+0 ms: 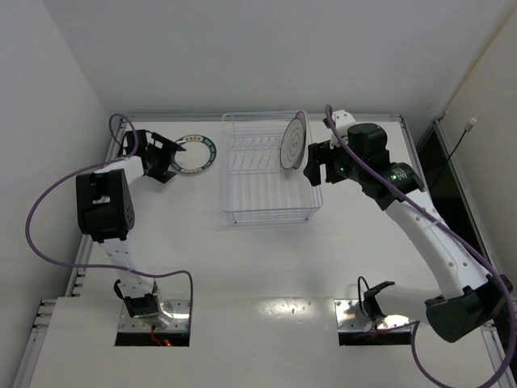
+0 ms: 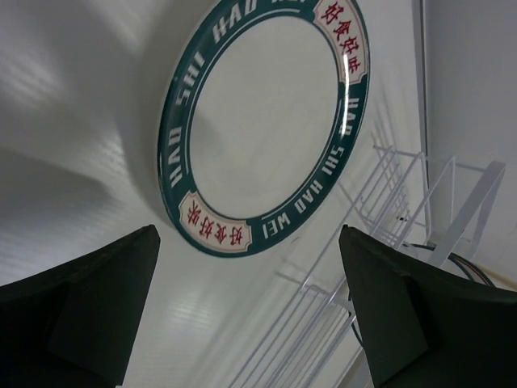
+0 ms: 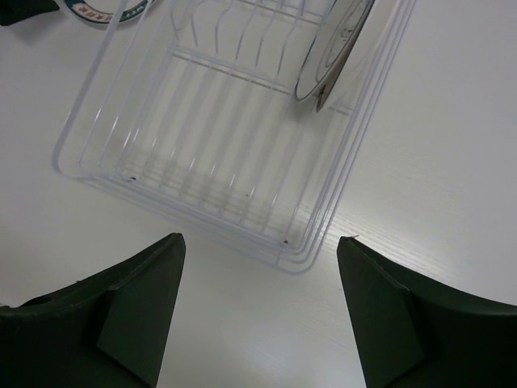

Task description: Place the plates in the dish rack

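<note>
the teal-rimmed plate [image 1: 195, 153] lies flat on the worktop [image 1: 266, 267], just left of the dish rack [image 1: 271, 174] and apart from it. it is round and glossy, with a plain white centre and a broad dark teal band. the band carries white lettering, "hao shi hao wei", broken by white panels with red characters. in the left wrist view the teal-rimmed plate [image 2: 266, 121] shows a soft sheen along its raised edge, and the rack's wires [image 2: 404, 210] run beside it on the right.

a pale plate [image 1: 293, 140] with a thin dark ring near its rim stands on edge in the rack's far right part, leaning slightly among the upright tines. the right wrist view shows this pale plate [image 3: 335, 44] from the side, its lower edge down among the wires.

the dish rack [image 3: 226, 153] is a rectangular basket of thin white-clear wire, with a ribbed floor of parallel rods, rows of short tines and rounded corners. apart from two plates standing together, its slots stand bare.

the left gripper [image 1: 171, 160] sits just beside the teal plate's left edge. its dark, matte, blocky fingers [image 2: 81, 315] are spread wide and hold nothing; the plate lies ahead of the tips, not between them. the right gripper [image 1: 311, 164] hangs just off the rack's right side, near the standing plates. its fingers [image 3: 396, 323] are also spread wide and hold nothing.

the worktop is smooth, white and faintly glossy.
</note>
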